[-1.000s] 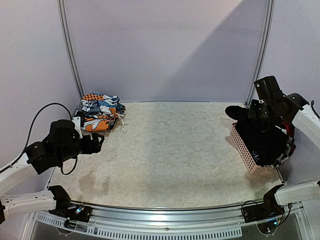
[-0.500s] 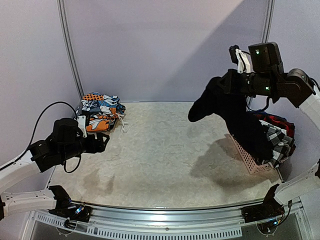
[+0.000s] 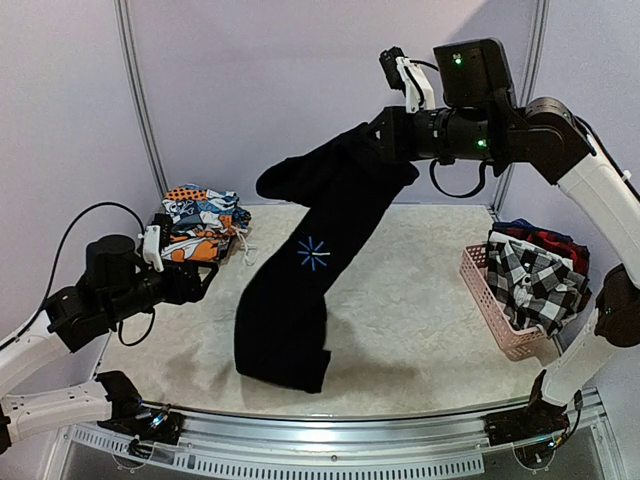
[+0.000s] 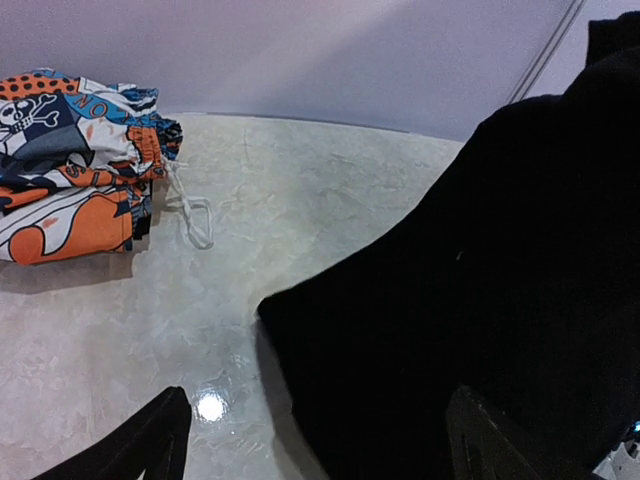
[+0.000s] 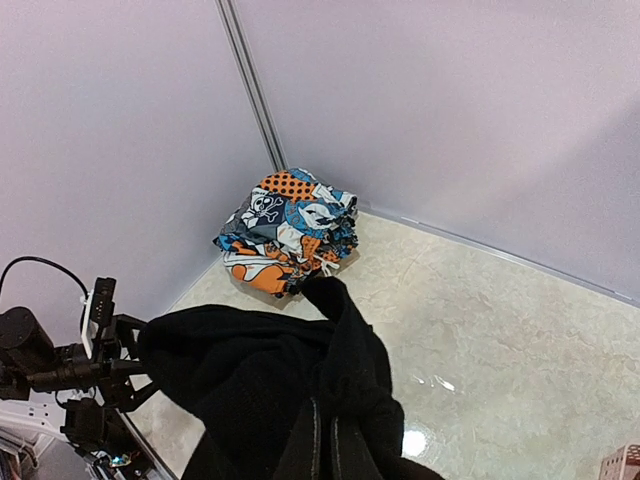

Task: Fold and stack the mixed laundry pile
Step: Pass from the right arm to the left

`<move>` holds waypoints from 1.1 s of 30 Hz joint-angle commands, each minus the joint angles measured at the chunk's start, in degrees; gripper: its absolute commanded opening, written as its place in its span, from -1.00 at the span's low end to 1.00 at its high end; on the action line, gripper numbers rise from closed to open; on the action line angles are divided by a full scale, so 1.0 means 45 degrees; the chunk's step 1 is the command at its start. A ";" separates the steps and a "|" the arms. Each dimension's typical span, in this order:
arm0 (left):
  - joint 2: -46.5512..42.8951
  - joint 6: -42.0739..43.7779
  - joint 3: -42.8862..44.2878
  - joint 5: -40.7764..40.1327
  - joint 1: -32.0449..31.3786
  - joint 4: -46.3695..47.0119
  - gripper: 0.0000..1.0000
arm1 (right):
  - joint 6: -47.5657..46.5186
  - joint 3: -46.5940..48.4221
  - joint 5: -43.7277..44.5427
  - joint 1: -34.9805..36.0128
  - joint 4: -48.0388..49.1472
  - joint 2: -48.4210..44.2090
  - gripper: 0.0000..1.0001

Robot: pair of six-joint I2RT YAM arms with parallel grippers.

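Note:
My right gripper (image 3: 385, 140) is shut on the large black garment (image 3: 300, 300) and holds it high over the table's middle. The garment hangs down to the left, and its lower end rests on the table near the front. It has a small blue-white star print (image 3: 313, 253). In the right wrist view the closed fingers show against the black garment (image 5: 280, 390). My left gripper (image 3: 200, 283) is open and empty at the left, with the black garment (image 4: 480, 280) just ahead of it. The orange-blue-white printed pieces (image 3: 200, 225) are stacked at the back left. The checked garment (image 3: 535, 280) and the red/navy plaid (image 3: 545, 237) lie in the basket.
The pink perforated basket (image 3: 500, 320) stands at the right edge of the table. The printed stack also shows in the left wrist view (image 4: 70, 160), with a white drawstring (image 4: 195, 215) trailing from it, and in the right wrist view (image 5: 290, 230). Grey walls close off the back and sides.
My right arm has lifted the black garment out of the basket and swung it up and left over the table's middle. The checked garment is now uncovered. The left gripper has barely moved.

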 commanded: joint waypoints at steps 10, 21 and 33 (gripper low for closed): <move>0.0877 0.0519 -0.0860 0.2540 -0.0230 0.2672 0.91 | -0.1229 -0.0935 -0.1008 0.0025 0.1614 -0.0478 -0.99; 0.3377 0.1567 -0.0453 0.4681 -0.1120 0.6357 0.95 | -0.2061 -0.3767 -0.1975 0.0025 0.2466 -0.1393 -0.94; 0.6684 0.2288 0.2413 0.4433 -0.3051 0.6834 0.91 | -0.2171 -0.7060 -0.2028 0.0020 0.3244 -0.3118 -0.92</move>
